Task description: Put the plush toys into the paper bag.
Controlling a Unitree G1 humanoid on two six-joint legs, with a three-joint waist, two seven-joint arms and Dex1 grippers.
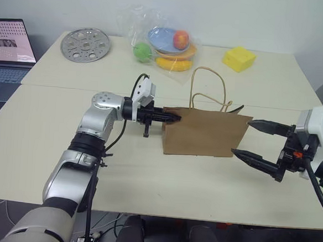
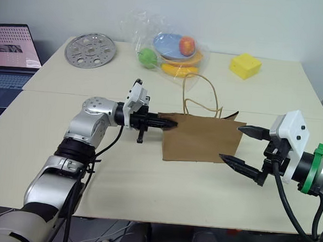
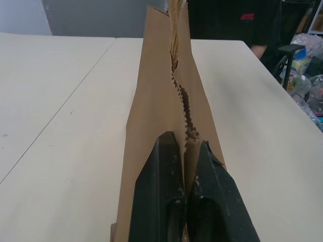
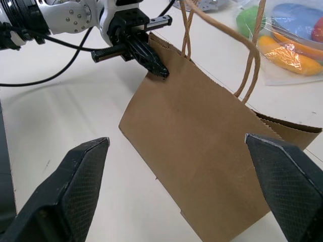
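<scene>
- Upright on the pale tabletop [image 1: 66, 142], the paper bag [image 1: 205, 134] stood near the middle, its broad brown face toward the camera and its thin tan cord handles [image 1: 208, 88] rising in loops above its mouth.
- The left end effector [image 1: 175, 117] was closed on the bag's upper corner on the robot's left side; in the left wrist view its two black fingers [image 3: 161, 201] were pressed together with the bag's serrated top edge pinched between them.
- The right end effector [image 1: 251, 139] hung just beside the bag's opposite edge with its fingers spread wide apart, one tip near the top corner and one near the bottom corner, holding nothing; whether either tip touched the paper could not be told.
- No plush toy could be made out; the bag's inside was hidden.
- At the far side of the tabletop lay a clear plastic bag [image 1: 132, 19] holding a blue plate [image 1: 161, 39], a red fruit [image 1: 181, 39], a green fruit [image 1: 142, 52] and a yellow fruit [image 1: 174, 64].
- A yellow block [image 1: 238, 58] sat to the right of that plastic bag, and a round perforated metal disc [image 1: 85, 45] to its left.
- A laptop [image 1: 8, 46] stood open beyond the tabletop's left edge.
</scene>
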